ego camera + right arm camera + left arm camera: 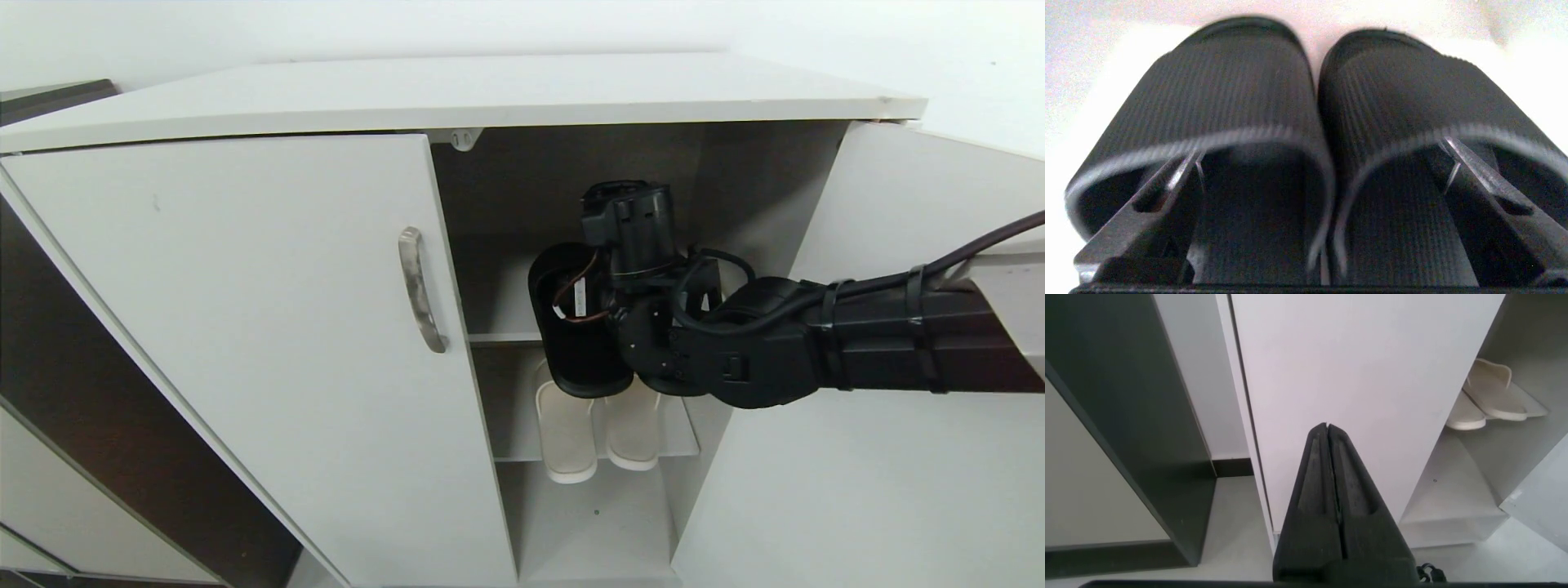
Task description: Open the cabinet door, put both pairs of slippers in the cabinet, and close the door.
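The cabinet's right door (865, 457) is swung open and its left door (245, 343) is closed. A white pair of slippers (596, 433) (1490, 396) lies on a lower shelf, heels sticking out over its front edge. My right arm (735, 351) reaches inside the cabinet, above them. My right gripper (1323, 151) is open in the black pair of slippers (575, 343) (1249, 106), one finger under each strap, at about the height of the shelf above. My left gripper (1327, 429) is shut and holds nothing, low in front of the closed left door.
A metal handle (420, 290) runs down the left door's inner edge. The cabinet's bottom compartment (596, 523) lies below the white pair. Dark furniture (90, 367) stands to the left of the cabinet.
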